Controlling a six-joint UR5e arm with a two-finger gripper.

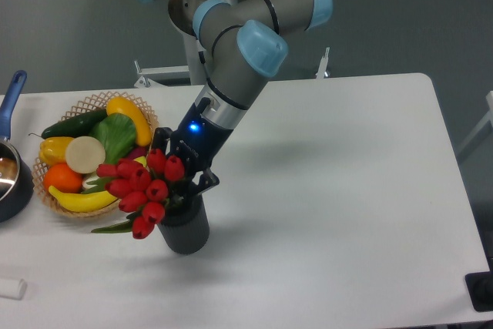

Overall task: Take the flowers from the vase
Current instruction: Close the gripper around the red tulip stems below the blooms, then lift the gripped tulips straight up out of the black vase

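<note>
Flowers (142,194) lean left out of the vase (186,229), their stems hidden behind the gripper (181,182), whose finger closure I cannot tell.

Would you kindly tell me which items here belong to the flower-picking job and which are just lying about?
Job: flowers, vase, gripper.
Lying about: wicker basket of toy fruit, pot with blue handle, small white object.

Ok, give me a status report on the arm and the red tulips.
Two-finger gripper down at stems, closure unclear. Red tulip bunch leaning left, still in dark grey ribbed vase. Woven wicker fruit basket close on camera-left.
</note>
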